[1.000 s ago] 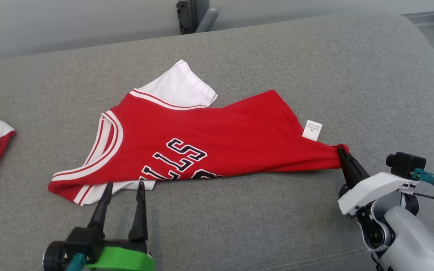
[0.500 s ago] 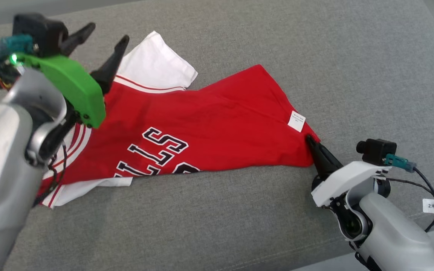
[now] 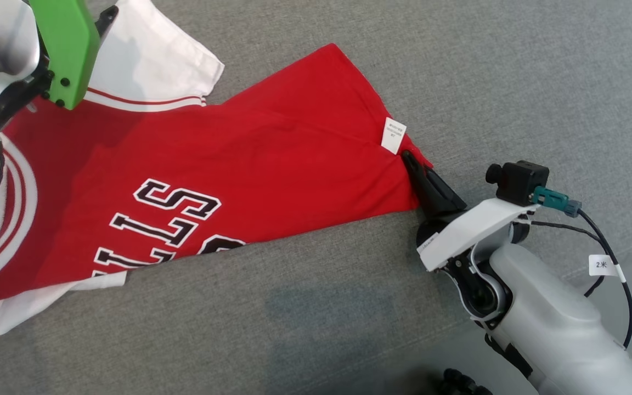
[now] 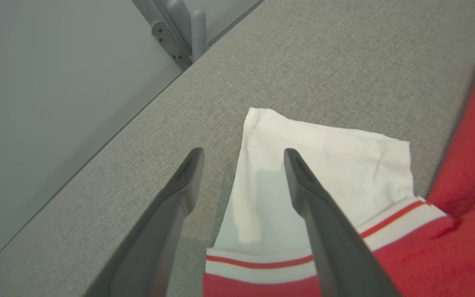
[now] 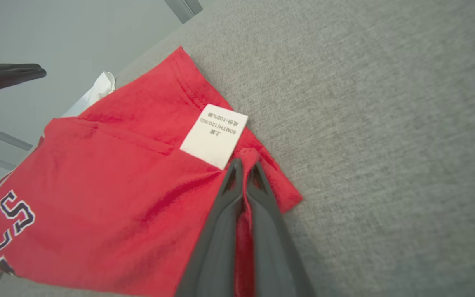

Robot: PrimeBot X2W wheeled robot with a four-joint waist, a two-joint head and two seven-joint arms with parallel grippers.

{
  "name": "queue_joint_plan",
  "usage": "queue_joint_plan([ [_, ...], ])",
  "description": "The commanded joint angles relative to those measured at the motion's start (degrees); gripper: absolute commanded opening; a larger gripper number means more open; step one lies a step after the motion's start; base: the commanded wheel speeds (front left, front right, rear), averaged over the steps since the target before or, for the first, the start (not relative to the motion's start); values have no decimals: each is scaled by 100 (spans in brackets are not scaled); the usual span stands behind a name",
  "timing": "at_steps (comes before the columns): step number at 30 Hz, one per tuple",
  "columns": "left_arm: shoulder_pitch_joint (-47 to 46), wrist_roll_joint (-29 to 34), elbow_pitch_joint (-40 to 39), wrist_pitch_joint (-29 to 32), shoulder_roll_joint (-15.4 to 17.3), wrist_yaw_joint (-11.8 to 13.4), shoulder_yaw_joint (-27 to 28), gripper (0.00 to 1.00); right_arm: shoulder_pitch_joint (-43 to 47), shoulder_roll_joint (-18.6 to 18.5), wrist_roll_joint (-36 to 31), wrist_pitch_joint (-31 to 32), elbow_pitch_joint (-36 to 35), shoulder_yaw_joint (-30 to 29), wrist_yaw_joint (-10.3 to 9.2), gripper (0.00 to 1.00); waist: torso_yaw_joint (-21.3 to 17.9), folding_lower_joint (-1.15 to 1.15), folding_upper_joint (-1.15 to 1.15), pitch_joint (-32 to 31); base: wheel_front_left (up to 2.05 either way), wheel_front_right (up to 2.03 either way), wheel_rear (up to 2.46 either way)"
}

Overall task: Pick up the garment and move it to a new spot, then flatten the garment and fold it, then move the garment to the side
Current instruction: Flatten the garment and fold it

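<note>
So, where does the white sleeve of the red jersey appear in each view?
Head view: white sleeve, upper left corner.
Left wrist view: sleeve in the centre.
Right wrist view: sleeve small, upper left, beyond the red jersey.
Shared landmark: the red jersey that it joins.

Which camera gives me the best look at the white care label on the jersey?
The right wrist view: the care label sits large, its print sharp, just above the right gripper shut on the jersey. The head view shows it small. The left wrist view faces the white sleeve.

grey fabric cushion (image 3: 513, 82), red jersey (image 3: 272, 159) atop
</note>
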Motion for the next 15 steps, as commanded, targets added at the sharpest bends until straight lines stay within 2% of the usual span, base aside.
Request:
queue_joint_plan([
  [1,-169,-1,74,-59,83,-15,-82,100,15,0,61,24,112,39,-15,0,-434,-1,0,440,0,0,0],
  [15,-1046,-309,1145,-586,182,-14,-1548,100,77,44,45,47,-67,108,-52,0,-785,-1,0,765,0,0,0],
])
